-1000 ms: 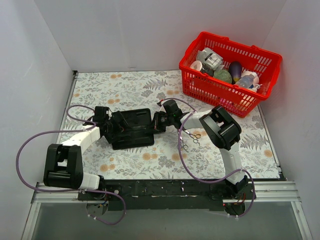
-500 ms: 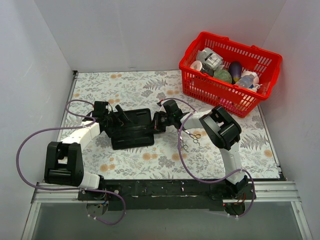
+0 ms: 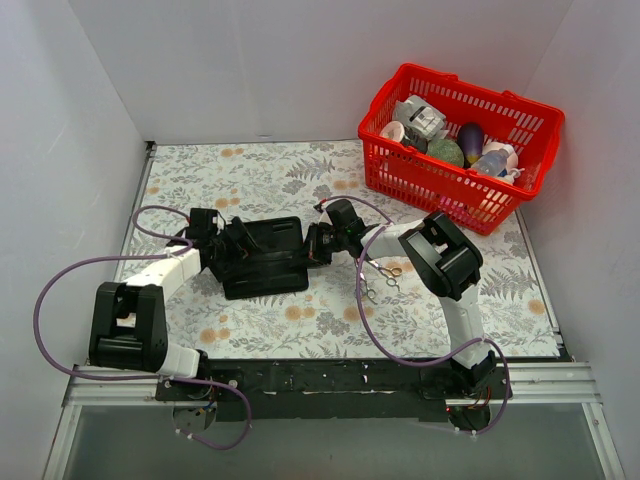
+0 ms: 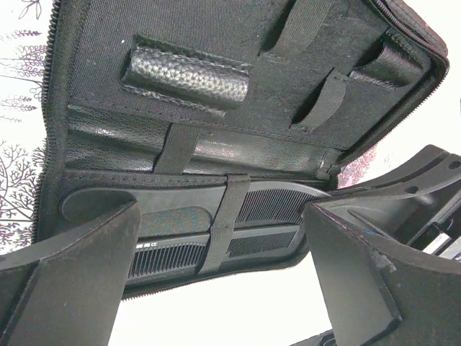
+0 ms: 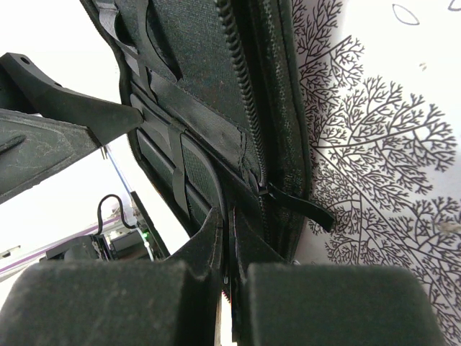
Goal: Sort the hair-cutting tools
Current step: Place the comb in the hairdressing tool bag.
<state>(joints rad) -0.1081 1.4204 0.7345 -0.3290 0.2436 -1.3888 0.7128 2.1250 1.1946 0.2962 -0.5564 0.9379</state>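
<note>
A flat black zipped folding case (image 3: 268, 262) lies open on the floral-patterned tabletop (image 3: 260, 170), between the two arms. The left gripper (image 3: 228, 248) hovers at the case's left edge with its jaws spread wide. The left wrist view shows the reason: the long thin black comb (image 4: 169, 223) is tucked under an elastic strap (image 4: 225, 216) inside the case. It lies crosswise between the open jaws but beyond the fingertips, and nothing grips it.

The right gripper (image 3: 316, 243) is at the case's right edge, by the zip, with its jaws pressed together on a thin black rim. Whether that rim is the comb's end or the lining cannot be told; it probably steadies the case. Slim silver ring-handled scissors (image 3: 383, 272) lie loose on the tabletop just right of the case, unsorted, well apart from the red plastic basket (image 3: 430, 182).
</note>
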